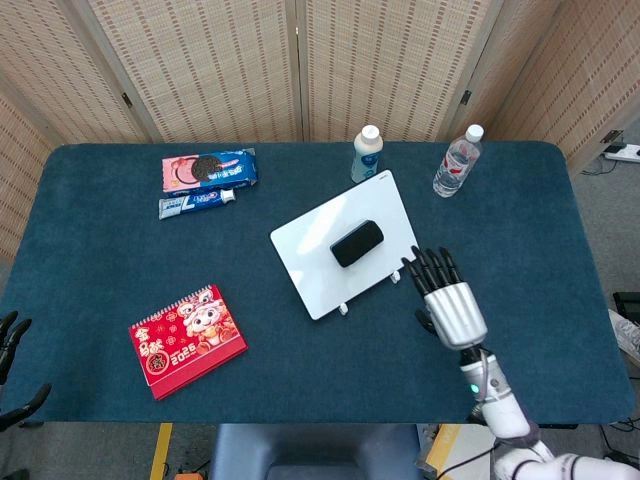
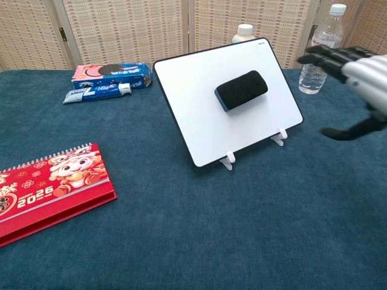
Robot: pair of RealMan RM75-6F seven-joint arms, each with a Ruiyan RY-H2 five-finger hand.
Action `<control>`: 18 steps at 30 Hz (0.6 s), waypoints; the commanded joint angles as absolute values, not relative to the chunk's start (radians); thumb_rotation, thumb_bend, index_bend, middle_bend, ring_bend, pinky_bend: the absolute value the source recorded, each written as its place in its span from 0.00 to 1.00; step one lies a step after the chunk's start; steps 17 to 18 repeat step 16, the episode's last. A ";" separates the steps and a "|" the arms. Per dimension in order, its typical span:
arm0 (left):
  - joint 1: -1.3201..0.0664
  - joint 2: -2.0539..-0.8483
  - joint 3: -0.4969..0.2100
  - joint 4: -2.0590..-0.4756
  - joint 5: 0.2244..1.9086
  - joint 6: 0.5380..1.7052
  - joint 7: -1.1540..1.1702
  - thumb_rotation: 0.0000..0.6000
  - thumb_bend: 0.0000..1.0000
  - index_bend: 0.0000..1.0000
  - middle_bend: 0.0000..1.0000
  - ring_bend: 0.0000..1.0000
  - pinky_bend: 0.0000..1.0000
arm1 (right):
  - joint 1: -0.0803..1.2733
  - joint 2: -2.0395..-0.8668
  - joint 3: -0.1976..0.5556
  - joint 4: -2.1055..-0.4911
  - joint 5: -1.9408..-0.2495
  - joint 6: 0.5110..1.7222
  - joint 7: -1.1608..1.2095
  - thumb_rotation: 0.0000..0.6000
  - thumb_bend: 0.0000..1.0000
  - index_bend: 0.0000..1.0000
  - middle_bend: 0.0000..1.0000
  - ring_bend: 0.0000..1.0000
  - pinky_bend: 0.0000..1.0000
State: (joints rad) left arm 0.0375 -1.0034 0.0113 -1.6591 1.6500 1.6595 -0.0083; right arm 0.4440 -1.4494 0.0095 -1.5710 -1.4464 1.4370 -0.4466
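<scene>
A white board (image 1: 310, 262) (image 2: 199, 115) leans on small feet in the middle of the blue table. A black eraser (image 1: 357, 243) (image 2: 242, 90) sticks to its face. My right hand (image 1: 447, 303) (image 2: 357, 81) hovers off the board's right edge, fingers spread, holding nothing, apart from the eraser. Only the dark fingertips of my left hand (image 1: 12, 335) show at the head view's lower left edge; I cannot tell how they stand.
A cookie box (image 1: 210, 168) (image 2: 112, 72) and a toothpaste tube (image 1: 197, 201) (image 2: 97, 92) lie at the back left. A red calendar (image 1: 186, 340) (image 2: 51, 190) rests front left. A white bottle (image 1: 367, 154) (image 2: 243, 33) and a clear water bottle (image 1: 456, 161) (image 2: 322, 51) stand at the back.
</scene>
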 commanded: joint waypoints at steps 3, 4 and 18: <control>0.038 -1.011 0.018 -1.662 1.665 1.663 0.003 1.00 0.28 0.00 0.05 0.06 0.06 | 0.177 -1.175 -0.166 -1.743 -1.495 1.605 -0.470 1.00 0.27 0.00 0.00 0.00 0.00; 0.039 -1.011 0.018 -1.660 1.669 1.668 0.003 1.00 0.28 0.00 0.05 0.06 0.06 | 0.156 -1.182 -0.172 -1.716 -1.517 1.632 -0.453 1.00 0.27 0.00 0.00 0.00 0.00; 0.037 -1.023 0.013 -1.649 1.669 1.670 0.014 1.00 0.28 0.00 0.05 0.05 0.07 | 0.061 -1.158 -0.157 -1.614 -1.585 1.695 -0.256 1.00 0.27 0.00 0.00 0.00 0.00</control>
